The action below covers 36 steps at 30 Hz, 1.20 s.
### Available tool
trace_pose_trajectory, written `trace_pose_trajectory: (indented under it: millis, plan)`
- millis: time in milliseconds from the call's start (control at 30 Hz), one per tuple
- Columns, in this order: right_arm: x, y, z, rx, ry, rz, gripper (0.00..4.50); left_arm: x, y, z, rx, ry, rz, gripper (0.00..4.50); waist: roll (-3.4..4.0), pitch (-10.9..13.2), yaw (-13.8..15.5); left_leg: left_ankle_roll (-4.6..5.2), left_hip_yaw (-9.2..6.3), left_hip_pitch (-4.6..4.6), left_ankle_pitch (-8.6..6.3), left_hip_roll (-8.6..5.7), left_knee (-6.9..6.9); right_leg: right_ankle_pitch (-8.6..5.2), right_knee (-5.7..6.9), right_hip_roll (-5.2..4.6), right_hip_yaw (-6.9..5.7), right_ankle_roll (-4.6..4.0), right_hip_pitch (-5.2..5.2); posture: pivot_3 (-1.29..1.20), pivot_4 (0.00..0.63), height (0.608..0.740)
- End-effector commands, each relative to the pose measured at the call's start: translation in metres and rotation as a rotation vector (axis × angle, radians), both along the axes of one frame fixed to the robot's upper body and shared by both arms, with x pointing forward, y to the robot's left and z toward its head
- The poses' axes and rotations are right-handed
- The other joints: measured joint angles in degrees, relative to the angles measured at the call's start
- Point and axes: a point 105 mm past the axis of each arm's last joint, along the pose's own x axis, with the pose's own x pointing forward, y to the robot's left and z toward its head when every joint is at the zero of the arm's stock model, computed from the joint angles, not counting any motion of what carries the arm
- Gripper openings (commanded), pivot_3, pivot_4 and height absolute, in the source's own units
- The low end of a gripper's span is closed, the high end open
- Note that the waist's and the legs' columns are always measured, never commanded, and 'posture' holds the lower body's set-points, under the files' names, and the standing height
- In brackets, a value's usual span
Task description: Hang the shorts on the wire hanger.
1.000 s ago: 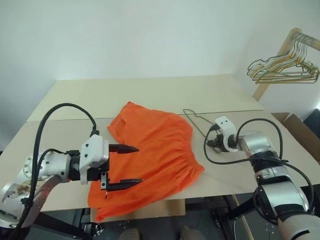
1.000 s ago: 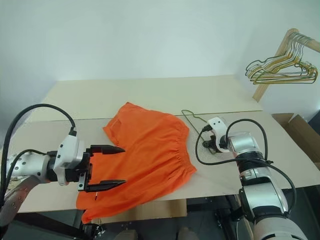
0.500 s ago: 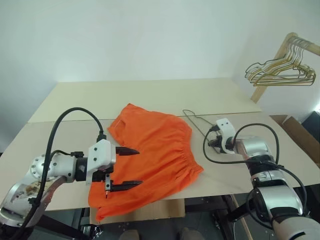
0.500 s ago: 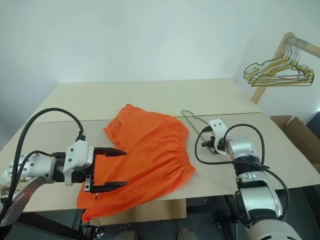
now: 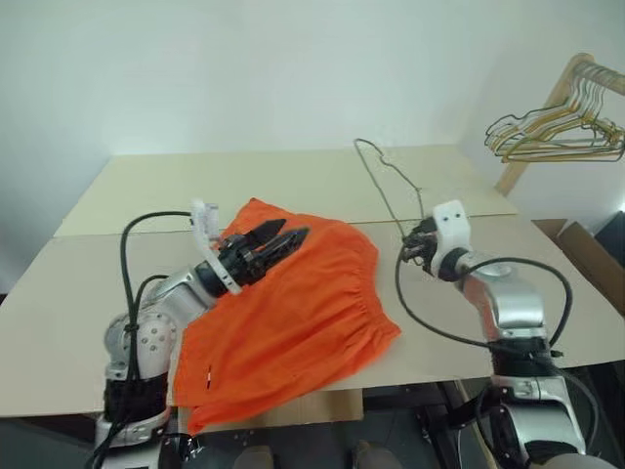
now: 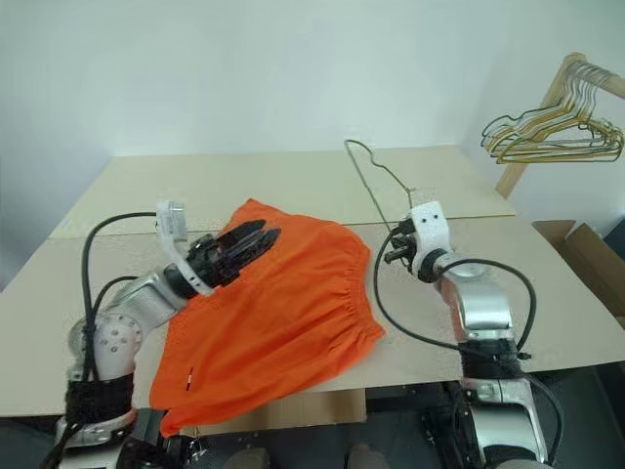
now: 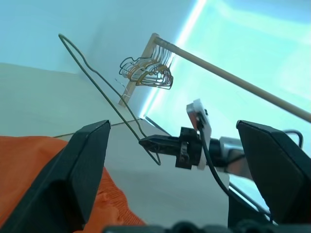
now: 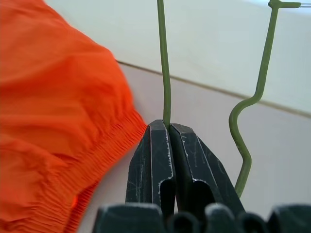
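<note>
right gripper point(image 8: 167, 127) pinches the wire hanger point(image 5: 386, 186), springy; left gripper point(image 5: 283, 239) gapes over the limp shorts point(image 5: 293, 313); take the hanger with the left.

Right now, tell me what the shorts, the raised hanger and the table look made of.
The shorts: soft matte orange woven fabric, rumpled, with a gathered elastic waistband. The wire hanger: thin bent wire, probably metal with a dull green coating, pinched in the right gripper. The table: pale matte board, possibly wood or laminate, with a seam between panels.
</note>
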Motion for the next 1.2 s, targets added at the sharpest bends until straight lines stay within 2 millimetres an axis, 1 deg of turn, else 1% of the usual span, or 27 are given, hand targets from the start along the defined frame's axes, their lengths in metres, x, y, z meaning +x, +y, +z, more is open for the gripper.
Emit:
trace_pose_trajectory:
  millis: [33,133,200,267,367,533,600,633,667,733,1033,1067,1200]
  plan:
    - [-0.018,0.034,0.048,-0.046,-0.383,0.114,0.04,0.012,-0.001,0.029,-0.137,-0.028,0.034,4.5,-0.01,0.0,-0.1,0.0,0.04,0.0,0.0,-0.02,0.0,0.0,-0.02,0.0,-0.01,0.01,0.02,0.05,0.0,0.74]
    - [-0.028,0.052,0.05,-0.059,-0.451,0.189,0.04,0.015,-0.002,0.036,-0.198,-0.026,0.035,4.5,-0.01,0.0,-0.4,-0.01,0.12,0.04,0.01,-0.03,-0.01,0.01,-0.01,0.02,0.02,0.0,0.02,0.04,0.0,0.74]
    - [-0.036,0.065,0.054,-0.083,-0.513,0.238,0.04,0.015,-0.001,0.038,-0.216,-0.024,0.043,4.5,-0.01,0.0,-0.3,-0.01,0.14,0.05,0.01,-0.02,-0.01,0.01,-0.01,0.03,0.02,0.0,0.02,0.04,0.0,0.74]
    - [-0.042,0.075,0.052,-0.101,-0.543,0.282,0.04,0.016,-0.001,0.039,-0.229,-0.021,0.047,4.5,-0.01,0.0,-0.2,-0.02,0.15,0.04,0.01,-0.02,-0.01,0.01,-0.02,0.04,0.01,-0.01,0.02,0.05,0.0,0.74]
    - [-0.043,0.08,0.052,-0.053,-0.544,0.276,0.04,0.016,0.0,0.039,-0.237,-0.019,0.054,4.5,-0.01,0.0,0.0,-0.03,0.19,0.05,0.02,-0.03,0.0,0.02,-0.03,0.04,0.0,-0.02,0.06,0.05,0.0,0.74]
    - [-0.05,0.087,0.051,-0.054,-0.569,0.33,0.04,0.015,0.006,0.043,-0.26,-0.039,0.076,4.5,-0.01,0.0,0.1,-0.04,0.21,0.05,0.02,-0.05,0.0,0.02,-0.07,0.03,-0.01,-0.02,0.07,0.06,0.0,0.74]
    - [-0.053,0.088,0.049,-0.049,-0.57,0.361,0.04,0.018,0.008,0.044,-0.245,-0.047,0.109,4.5,-0.01,0.0,0.1,-0.04,0.22,0.04,0.02,-0.05,0.0,0.02,-0.07,0.03,-0.01,-0.02,0.07,0.06,0.0,0.74]
    - [-0.054,0.088,0.049,-0.047,-0.571,0.372,0.0,0.02,0.008,0.044,-0.245,-0.042,0.121,4.11,-0.01,0.0,0.1,-0.04,0.22,0.05,0.02,-0.05,0.0,0.02,-0.07,0.03,-0.01,-0.02,0.08,0.06,0.0,0.74]
    - [-0.055,0.089,0.049,-0.046,-0.572,0.378,0.0,0.021,0.009,0.044,-0.246,-0.037,0.127,3.91,-0.01,0.0,0.1,-0.04,0.22,0.06,0.02,-0.05,0.0,0.02,-0.07,0.03,-0.01,-0.02,0.09,0.06,0.0,0.74]
    - [-0.057,0.09,0.045,-0.054,-0.565,0.4,0.0,0.021,0.01,0.044,-0.243,-0.056,0.132,3.24,-0.01,0.0,0.1,-0.04,0.22,0.07,0.02,-0.05,0.0,0.02,-0.07,0.03,-0.01,-0.02,0.09,0.06,0.0,0.74]
    - [-0.058,0.091,0.036,-0.085,-0.555,0.413,0.0,0.021,0.009,0.047,-0.257,-0.078,0.124,0.12,-0.01,0.0,0.1,-0.04,0.24,0.06,0.02,-0.05,0.0,0.02,-0.09,0.03,-0.01,-0.03,0.1,0.06,0.0,0.74]
    - [-0.057,0.091,0.035,-0.084,-0.553,0.408,0.0,0.022,0.009,0.046,-0.257,-0.078,0.123,0.03,-0.01,0.0,0.0,-0.04,0.24,0.07,0.02,-0.06,0.0,0.02,-0.09,0.03,-0.01,-0.03,0.1,0.06,0.0,0.74]
    - [-0.056,0.091,0.034,-0.082,-0.546,0.396,0.0,0.022,0.007,0.044,-0.218,-0.094,0.132,0.03,-0.02,0.0,0.1,-0.04,0.23,0.07,0.03,-0.05,0.0,0.02,-0.1,0.04,-0.02,-0.03,0.11,0.05,0.0,0.74]
